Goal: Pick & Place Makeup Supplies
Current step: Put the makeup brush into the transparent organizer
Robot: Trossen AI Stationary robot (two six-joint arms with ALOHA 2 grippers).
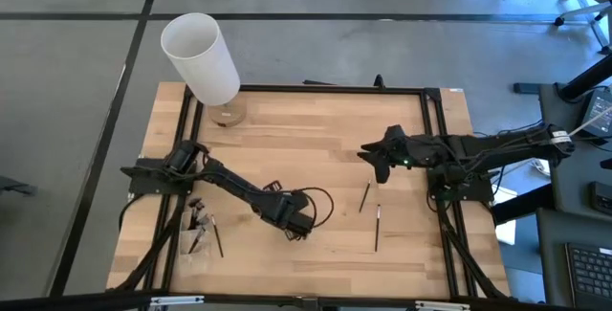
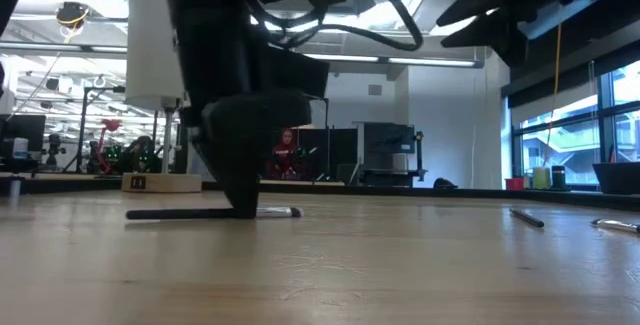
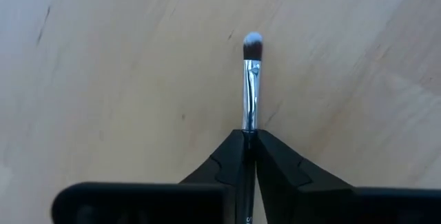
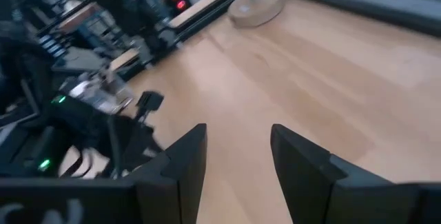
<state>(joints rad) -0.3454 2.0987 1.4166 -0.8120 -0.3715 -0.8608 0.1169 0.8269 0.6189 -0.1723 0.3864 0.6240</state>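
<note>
My left gripper [image 1: 297, 225] stands at the table's near middle, pointing down, shut on a thin dark-handled makeup brush [image 2: 170, 214] with a silver ferrule and a small pale tip [image 3: 252, 42]. Two more brushes [image 1: 364, 196] [image 1: 377, 227] lie flat on the wood to its right. Several brushes [image 1: 199, 223] stand in a clear holder near the left edge. My right gripper [image 1: 369, 153] is open and empty, hovering above the table right of centre; its fingers show apart in the right wrist view [image 4: 238, 151]. My left gripper pinches the brush between its two fingers on the handle just behind the ferrule [image 3: 249, 131]. The fingers come from above, pointing down, and lie across the brush. The brush lies level at the table's surface, handle out one side [image 2: 170, 214], ferrule and tip out the other [image 2: 283, 211].
A tall white cylinder [image 1: 201, 57] stands on a round wooden base [image 1: 228, 115] at the far left of the table. A black frame [image 1: 330, 89] runs along the table's edges. Bare wood lies between the two arms at the table's middle.
</note>
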